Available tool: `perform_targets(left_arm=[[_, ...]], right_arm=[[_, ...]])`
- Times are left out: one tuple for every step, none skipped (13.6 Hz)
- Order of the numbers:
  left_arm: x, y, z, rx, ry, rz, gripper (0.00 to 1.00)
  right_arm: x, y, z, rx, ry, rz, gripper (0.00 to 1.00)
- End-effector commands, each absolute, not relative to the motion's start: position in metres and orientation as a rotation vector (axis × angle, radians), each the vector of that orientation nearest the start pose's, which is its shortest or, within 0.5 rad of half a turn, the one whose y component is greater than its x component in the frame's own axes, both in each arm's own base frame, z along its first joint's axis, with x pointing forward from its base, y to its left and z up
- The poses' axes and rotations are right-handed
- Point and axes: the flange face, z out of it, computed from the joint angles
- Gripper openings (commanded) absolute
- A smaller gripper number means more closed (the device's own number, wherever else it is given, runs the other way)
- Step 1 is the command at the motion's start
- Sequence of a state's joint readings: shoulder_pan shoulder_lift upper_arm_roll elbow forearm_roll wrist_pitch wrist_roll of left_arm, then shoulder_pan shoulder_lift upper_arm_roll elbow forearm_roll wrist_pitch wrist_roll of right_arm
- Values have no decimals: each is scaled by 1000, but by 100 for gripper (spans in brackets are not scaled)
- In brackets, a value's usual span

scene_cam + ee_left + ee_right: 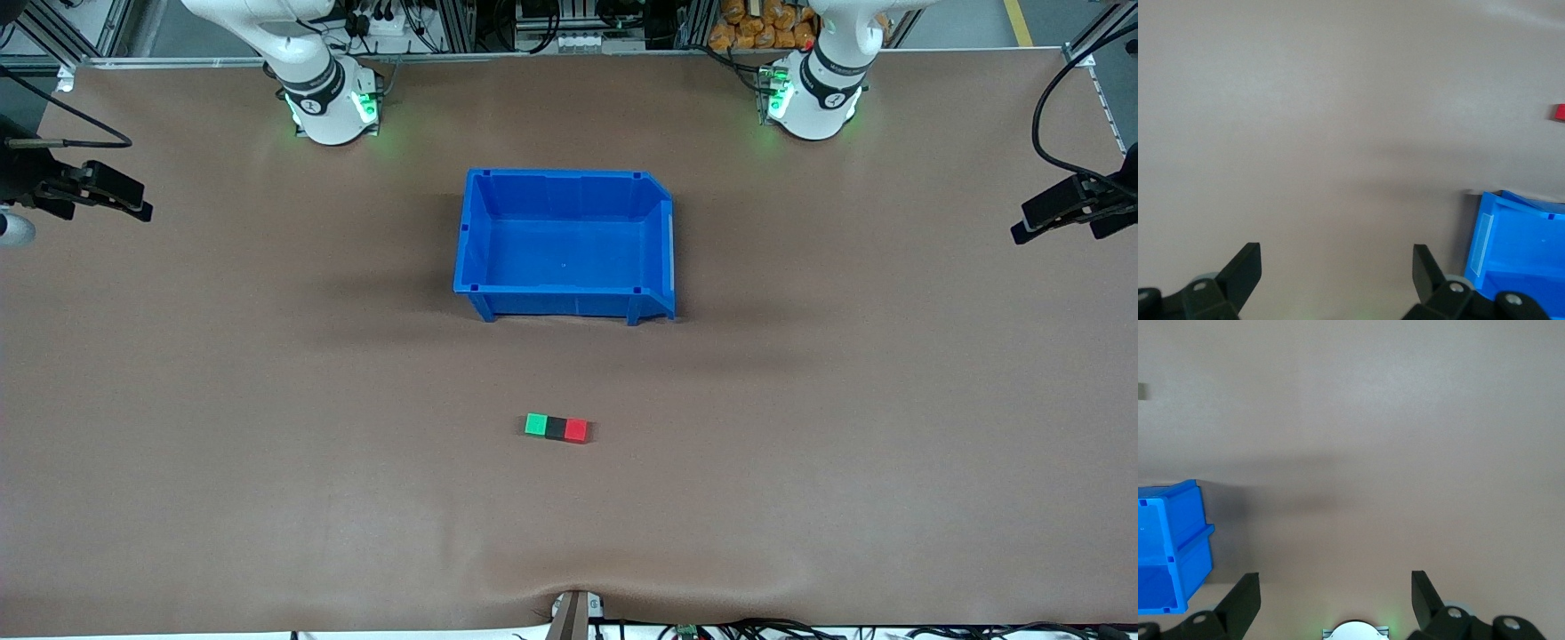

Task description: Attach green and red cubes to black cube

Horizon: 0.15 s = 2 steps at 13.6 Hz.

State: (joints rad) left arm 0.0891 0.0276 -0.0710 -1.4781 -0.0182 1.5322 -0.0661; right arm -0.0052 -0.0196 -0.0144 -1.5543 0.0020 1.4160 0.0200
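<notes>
The green cube point(536, 424), the black cube point(556, 428) and the red cube point(576, 430) lie touching in one row on the brown table, black in the middle, nearer the front camera than the blue bin. An edge of the red cube point(1559, 112) shows in the left wrist view. My left gripper point(1337, 267) hangs open high over bare table beside the bin, with nothing between its fingers. My right gripper point(1336, 587) is likewise open and empty, up over the table by its own base. Both hands show in the front view.
An empty blue bin point(569, 178) stands mid-table between the cubes and the arm bases; its corner shows in both wrist views point(1511, 240) point(1171, 547). My black grippers hang at the two table ends. Open brown table surrounds the cubes.
</notes>
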Motion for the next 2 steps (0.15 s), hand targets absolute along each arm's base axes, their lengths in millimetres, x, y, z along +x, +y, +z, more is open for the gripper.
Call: perform_targets(left_arm=[[557,2,656,-3126,-136,-44,100],[556,4,658,-3127,-141,-49,100]], right_arm=[[530,-10,633,-3153,44,170,100],[530,-10,633,-3153,44,170,100]])
